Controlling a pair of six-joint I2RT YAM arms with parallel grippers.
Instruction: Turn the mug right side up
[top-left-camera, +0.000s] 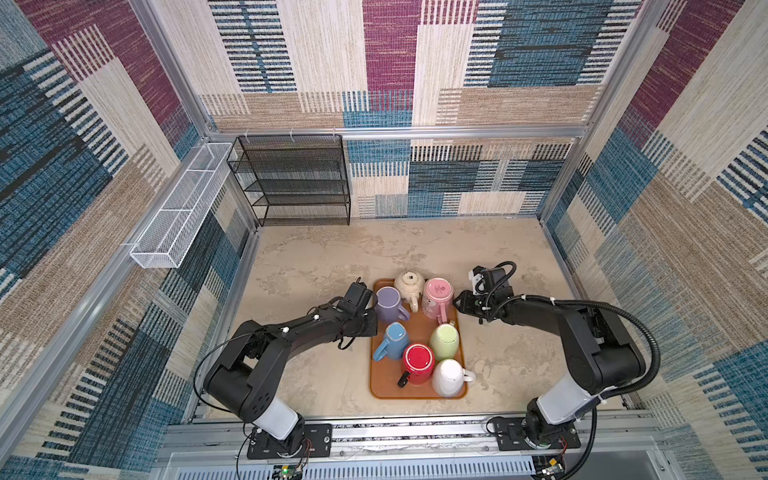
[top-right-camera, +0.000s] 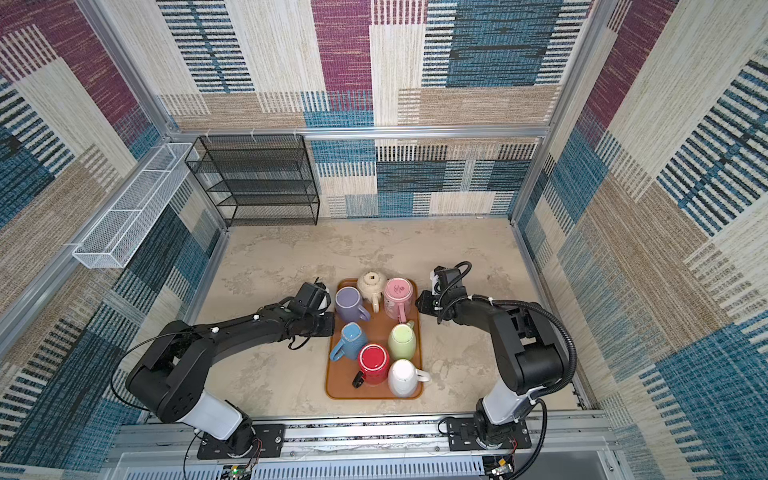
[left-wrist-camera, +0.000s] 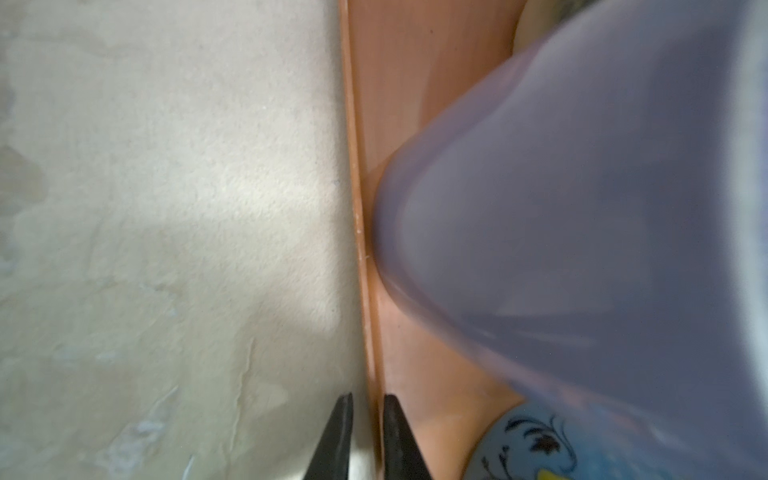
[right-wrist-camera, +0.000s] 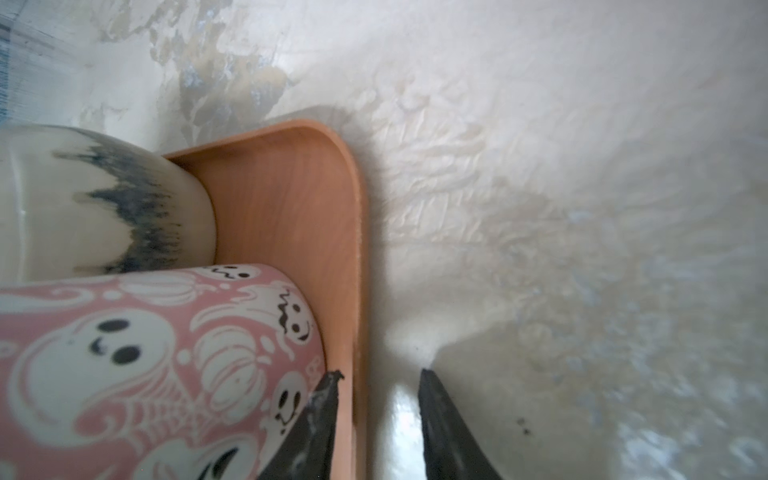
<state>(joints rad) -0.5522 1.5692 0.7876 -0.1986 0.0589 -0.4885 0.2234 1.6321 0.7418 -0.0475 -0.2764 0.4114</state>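
Left gripper (left-wrist-camera: 368, 401) is clamped on the tray (left-wrist-camera: 415, 83) rim, beside the lavender mug (left-wrist-camera: 582, 208). Right gripper (right-wrist-camera: 378, 374) is spread apart, rim straddled, one finger placed near the pink mug (right-wrist-camera: 145, 353).

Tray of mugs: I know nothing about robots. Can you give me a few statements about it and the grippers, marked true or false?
Seven mugs stand on the tray. True.
The red mug has a black handle. True.
The right gripper clasps the pink mug. False: its jaws stand apart astride the tray's rim, beside that mug.
Mugs sit on the black wire shelf. False: none shows there.
The left gripper is closed on the tray's rim. True.
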